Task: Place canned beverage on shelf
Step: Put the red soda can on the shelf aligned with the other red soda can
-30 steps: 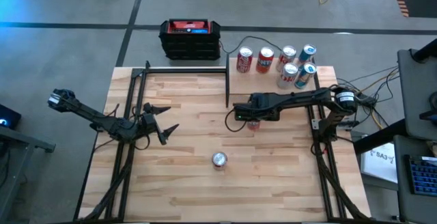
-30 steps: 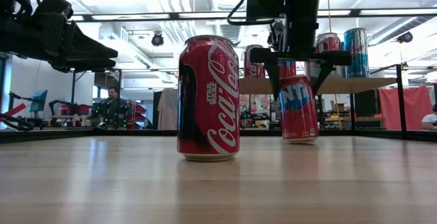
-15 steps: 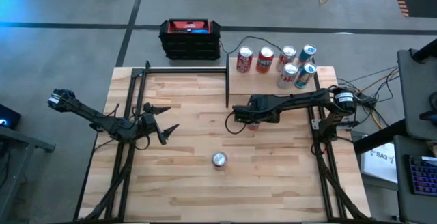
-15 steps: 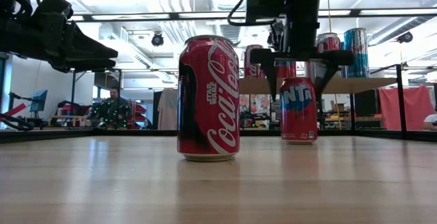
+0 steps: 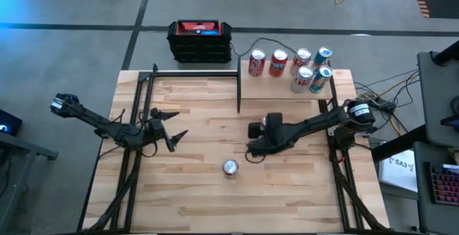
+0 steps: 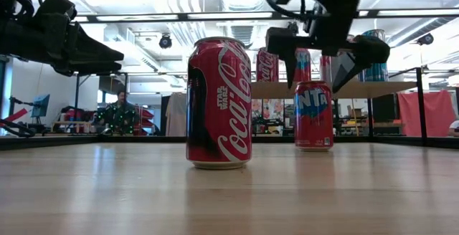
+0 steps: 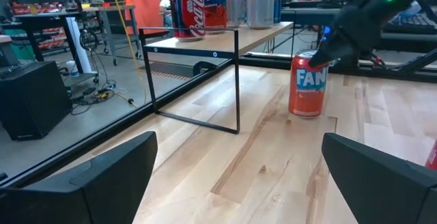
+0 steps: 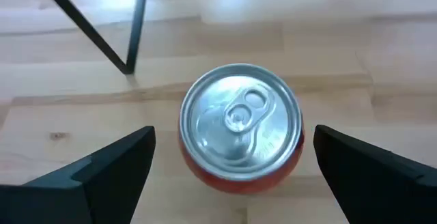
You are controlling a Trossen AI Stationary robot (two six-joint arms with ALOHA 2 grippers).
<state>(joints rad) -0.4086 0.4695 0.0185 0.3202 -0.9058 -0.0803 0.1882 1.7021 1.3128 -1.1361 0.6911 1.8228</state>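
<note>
Your right gripper (image 6: 326, 61) hung released above the Fanta can (image 6: 313, 116), which stood upright on the tabletop (image 5: 201, 192) near the shelf (image 5: 287, 84). Your left gripper (image 5: 174, 136) waited left, fingers spread, holding nothing.

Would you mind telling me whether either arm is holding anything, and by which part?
Nothing is held: the right gripper hangs open above the Fanta can, and the left gripper is open too.
</note>
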